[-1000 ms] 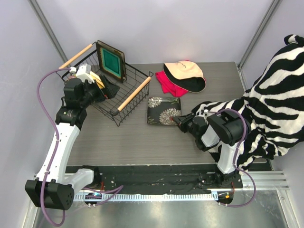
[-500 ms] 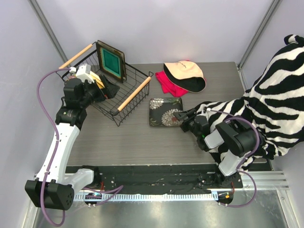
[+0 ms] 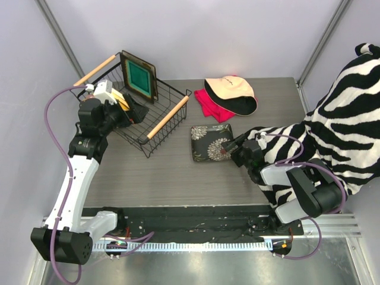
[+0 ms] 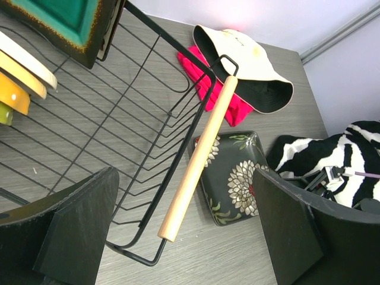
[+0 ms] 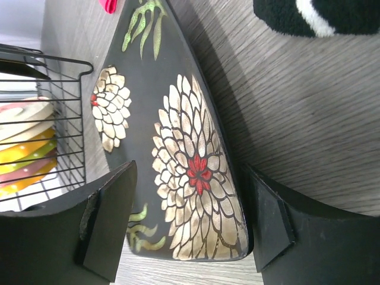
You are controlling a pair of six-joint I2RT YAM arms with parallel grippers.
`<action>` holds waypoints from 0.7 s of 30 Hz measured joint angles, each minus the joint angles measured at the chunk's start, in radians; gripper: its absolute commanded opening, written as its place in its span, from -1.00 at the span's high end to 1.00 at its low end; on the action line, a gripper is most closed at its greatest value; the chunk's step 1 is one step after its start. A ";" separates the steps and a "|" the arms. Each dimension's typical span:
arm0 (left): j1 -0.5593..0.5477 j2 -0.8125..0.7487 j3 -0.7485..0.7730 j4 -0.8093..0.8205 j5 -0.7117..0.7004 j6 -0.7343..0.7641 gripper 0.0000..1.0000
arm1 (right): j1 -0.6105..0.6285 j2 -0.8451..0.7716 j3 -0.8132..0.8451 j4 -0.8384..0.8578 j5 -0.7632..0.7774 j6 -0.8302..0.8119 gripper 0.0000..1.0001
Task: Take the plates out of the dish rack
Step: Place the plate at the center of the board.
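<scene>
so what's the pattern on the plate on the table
Plate: dark, cream flowers, red centres; right wrist view.

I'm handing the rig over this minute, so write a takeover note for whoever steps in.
The left gripper is open above the dish rack, holding nothing.
The right gripper is open, jaws either side of the floral plate, not gripping it.
Done: floral plate lies flat on the table beside the rack.
Left: teal square plate and round plates stand in the rack.

A dark flowered plate lies flat beside the wire dish rack; a teal plate and round plates sit inside.
</scene>
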 measured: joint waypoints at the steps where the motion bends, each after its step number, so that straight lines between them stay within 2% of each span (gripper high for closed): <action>1: 0.000 -0.002 0.000 0.000 0.000 0.001 -0.99 | 0.000 0.000 0.006 -0.013 0.000 -0.009 -0.52; 15: 0.000 -0.005 -0.001 -0.005 -0.008 0.005 -0.99 | 0.003 -0.071 0.071 -0.244 0.073 -0.178 -0.61; 20: 0.000 -0.004 -0.006 -0.005 -0.008 0.005 -0.99 | 0.003 -0.073 0.080 -0.268 0.081 -0.227 -0.52; 21: 0.000 -0.004 -0.007 -0.005 -0.009 0.005 -0.99 | 0.003 -0.073 0.080 -0.268 0.080 -0.233 -0.42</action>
